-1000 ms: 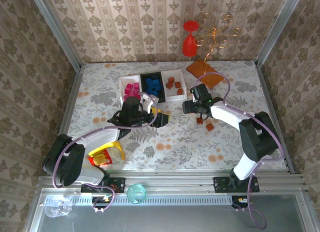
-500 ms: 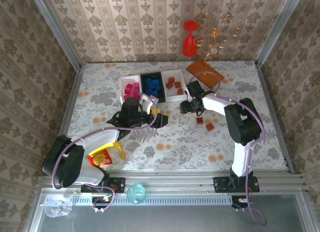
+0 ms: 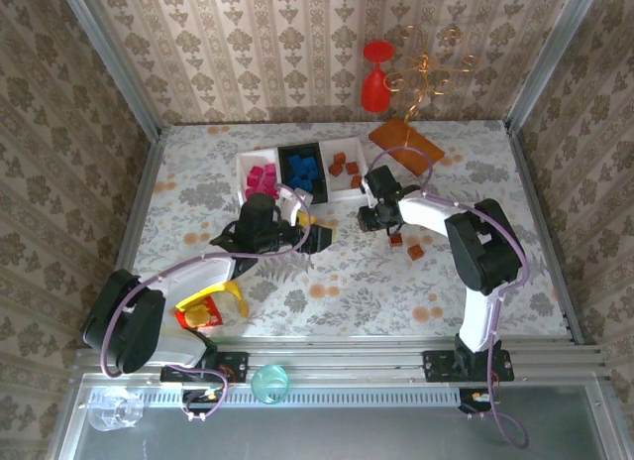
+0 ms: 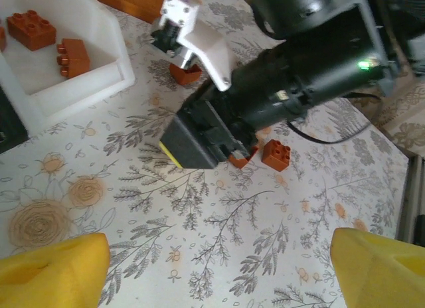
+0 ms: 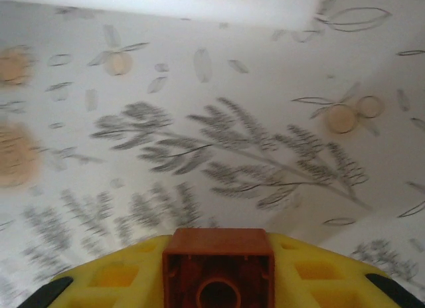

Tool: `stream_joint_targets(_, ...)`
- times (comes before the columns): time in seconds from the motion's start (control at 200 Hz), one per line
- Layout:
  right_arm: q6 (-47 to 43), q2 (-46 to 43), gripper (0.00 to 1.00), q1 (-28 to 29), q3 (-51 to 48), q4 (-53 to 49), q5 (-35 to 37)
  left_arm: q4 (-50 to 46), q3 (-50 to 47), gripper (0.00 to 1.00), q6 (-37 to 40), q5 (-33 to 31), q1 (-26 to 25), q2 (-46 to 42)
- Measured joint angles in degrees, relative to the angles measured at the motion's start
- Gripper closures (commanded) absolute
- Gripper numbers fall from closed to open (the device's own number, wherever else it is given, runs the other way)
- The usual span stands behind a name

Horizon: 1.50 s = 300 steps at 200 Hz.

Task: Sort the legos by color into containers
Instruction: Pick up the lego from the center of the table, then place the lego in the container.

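My right gripper (image 3: 380, 218) is just in front of the white tray (image 3: 361, 178) holding brown legos. In the right wrist view its yellow fingers (image 5: 113, 278) are shut on a brown lego (image 5: 219, 245) above the floral table. Two brown legos (image 3: 396, 239) (image 3: 415, 251) lie on the table right of it; they also show in the left wrist view (image 4: 275, 155). The black tray (image 3: 285, 174) holds blue legos (image 3: 302, 170). The left white tray (image 3: 243, 172) holds pink legos (image 3: 261, 175). My left gripper (image 3: 315, 237) stands open and empty, with its fingertips (image 4: 53, 268) wide apart.
An orange-brown board (image 3: 406, 146) lies behind the trays at the right. A red goblet (image 3: 374, 78) and a gold wire ornament (image 3: 426, 73) stand at the back wall. A yellow-and-red toy (image 3: 208, 306) lies near the left arm's base. Another brown lego (image 4: 186, 72) sits beside the right arm.
My right gripper has shifted left towards the trays and closed on a brown lego. The left arm has stayed still and open.
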Motion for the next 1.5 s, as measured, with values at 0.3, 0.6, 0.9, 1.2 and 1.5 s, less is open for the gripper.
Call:
stream_joint_targets(0.3,4.59,-4.26,0.64,0.90,0.98,12.00,-4.35,-1.16,-3.45,0.12,-0.90,-7.63,4.11,-4.50)
stream_joint_targets(0.6,6.12,10.97,0.56,0.57,18.58,16.46,-0.26,3.10,-6.62,0.11,-0.24,-10.91,5.42,-7.39)
stream_joint_targets(0.9,5.57,15.78,0.34,-0.28,24.04,14.84,1.99,5.53,-7.61,0.11,0.00,-12.26,5.42,-7.39)
stream_joint_targets(1.2,3.32,-5.55,0.25,-0.59,4.11,16.20,3.85,7.63,-7.56,0.12,0.22,-9.44,4.13,-4.50)
stream_joint_targets(1.5,4.79,-11.15,0.24,-8.55,-3.78,11.80,10.12,7.69,-6.60,0.12,1.62,-7.19,0.55,-1.44)
